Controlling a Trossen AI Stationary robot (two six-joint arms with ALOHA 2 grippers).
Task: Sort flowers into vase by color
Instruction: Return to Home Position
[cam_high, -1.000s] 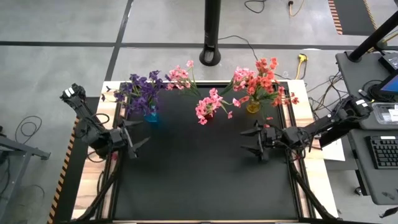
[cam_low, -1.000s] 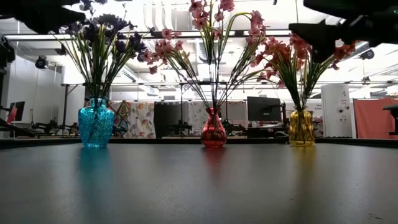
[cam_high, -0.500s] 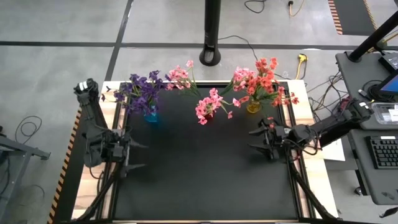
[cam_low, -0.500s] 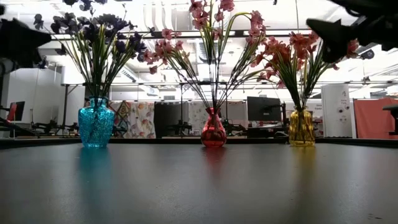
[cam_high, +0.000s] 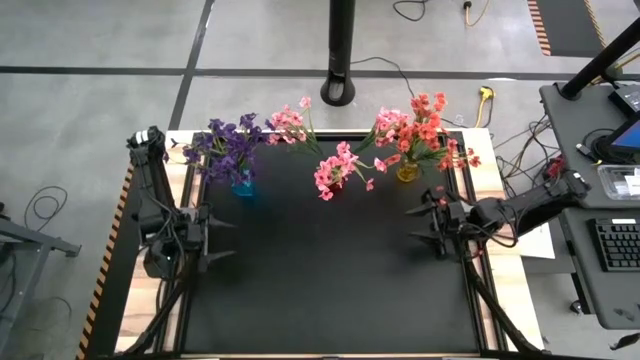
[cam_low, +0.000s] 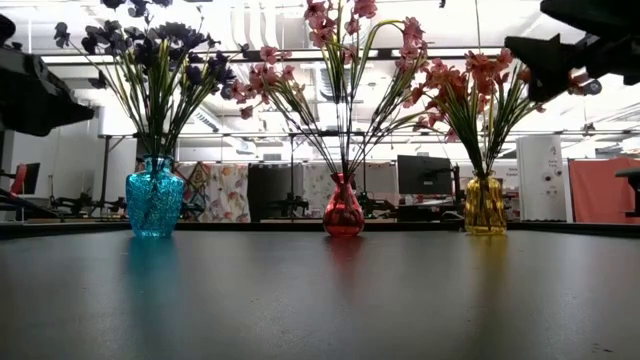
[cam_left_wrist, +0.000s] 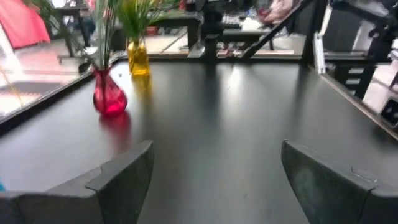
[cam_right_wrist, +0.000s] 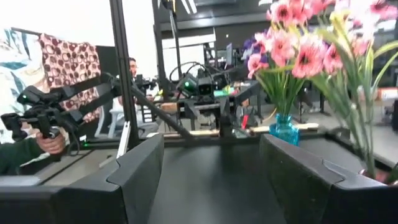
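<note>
Three vases stand along the table's far side. A blue vase (cam_high: 243, 186) (cam_low: 155, 201) holds purple flowers (cam_high: 228, 146). The red vase (cam_high: 335, 184) (cam_low: 343, 210) (cam_left_wrist: 110, 99) has pink flowers (cam_high: 338, 166), some leaning toward the far edge. Orange-red flowers (cam_high: 415, 130) fill the yellow vase (cam_high: 407, 173) (cam_low: 485, 205). My left gripper (cam_high: 226, 239) (cam_left_wrist: 214, 168) hovers open over the table's left edge, pointing right. Also open, my right gripper (cam_high: 416, 226) (cam_right_wrist: 211, 162) hovers near the right edge, pointing left. Neither holds anything.
The black mat (cam_high: 330, 280) lies bare between the grippers and toward the near edge. A dark post (cam_high: 340, 50) stands beyond the far edge. In the right wrist view a person's hand (cam_right_wrist: 53, 142) shows beyond the table's left side.
My right gripper has drawn back toward the table's right edge, staying open. My left arm has folded back, its elbow swinging toward the far edge, and its gripper has turned from slanting toward the far side to level, pointing right, near the left edge. The vases and flowers have not moved.
</note>
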